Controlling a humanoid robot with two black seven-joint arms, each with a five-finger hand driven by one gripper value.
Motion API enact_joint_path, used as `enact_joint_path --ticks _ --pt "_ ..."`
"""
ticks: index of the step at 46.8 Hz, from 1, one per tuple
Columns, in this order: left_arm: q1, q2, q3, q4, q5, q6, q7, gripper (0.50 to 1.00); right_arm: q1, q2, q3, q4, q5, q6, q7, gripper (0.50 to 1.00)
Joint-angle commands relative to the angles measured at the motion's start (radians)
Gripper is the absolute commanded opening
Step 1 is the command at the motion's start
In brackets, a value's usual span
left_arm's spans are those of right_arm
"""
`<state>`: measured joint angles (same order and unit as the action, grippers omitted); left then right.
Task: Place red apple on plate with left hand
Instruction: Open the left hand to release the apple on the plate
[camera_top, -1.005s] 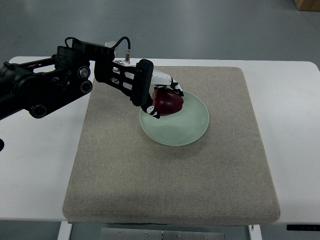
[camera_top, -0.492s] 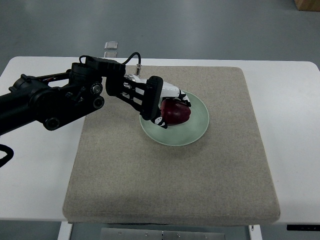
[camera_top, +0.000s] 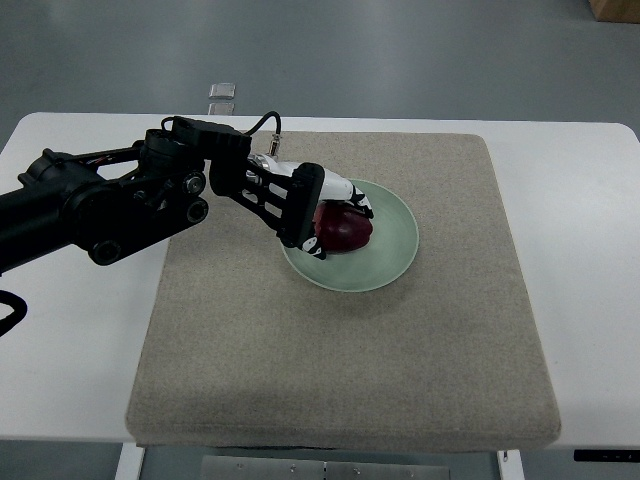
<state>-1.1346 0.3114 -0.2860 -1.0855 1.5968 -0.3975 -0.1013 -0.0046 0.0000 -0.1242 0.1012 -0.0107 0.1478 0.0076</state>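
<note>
We observe the left hand (camera_top: 325, 215) has drawn slightly leftward, still grasping the dark red round apple (camera_top: 342, 228), which now sits on the pale green glass plate (camera_top: 390, 250); release remains.

The left hand (camera_top: 318, 212) is covering the near left side of the apple (camera_top: 345, 229) and part of the plate (camera_top: 392, 250) rim. The apple is resting on the plate. The picture's left edge is cutting off the arm (camera_top: 90, 205).
</note>
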Motion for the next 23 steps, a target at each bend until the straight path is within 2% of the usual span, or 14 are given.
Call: enact_joint_path --ticks 1,5,13,23 --pt "-0.001 0.000 -0.002 0.001 -0.003 0.000 0.000 0.973 0.000 0.000 0.000 0.000 0.000 -0.001 0.000 0.964" --pt "-0.001 0.003 -0.004 0.001 -0.014 0.000 0.000 0.994 0.000 0.000 0.000 0.000 0.000 -0.001 0.000 0.964" --pt "-0.002 0.009 -0.021 -0.002 -0.066 0.008 -0.001 0.996 0.000 0.000 0.000 0.000 0.000 -0.001 0.000 0.964" --pt "-0.022 0.066 -0.032 0.013 -0.377 0.026 -0.001 0.996 0.000 0.000 0.000 0.000 0.000 0.001 0.000 0.964"
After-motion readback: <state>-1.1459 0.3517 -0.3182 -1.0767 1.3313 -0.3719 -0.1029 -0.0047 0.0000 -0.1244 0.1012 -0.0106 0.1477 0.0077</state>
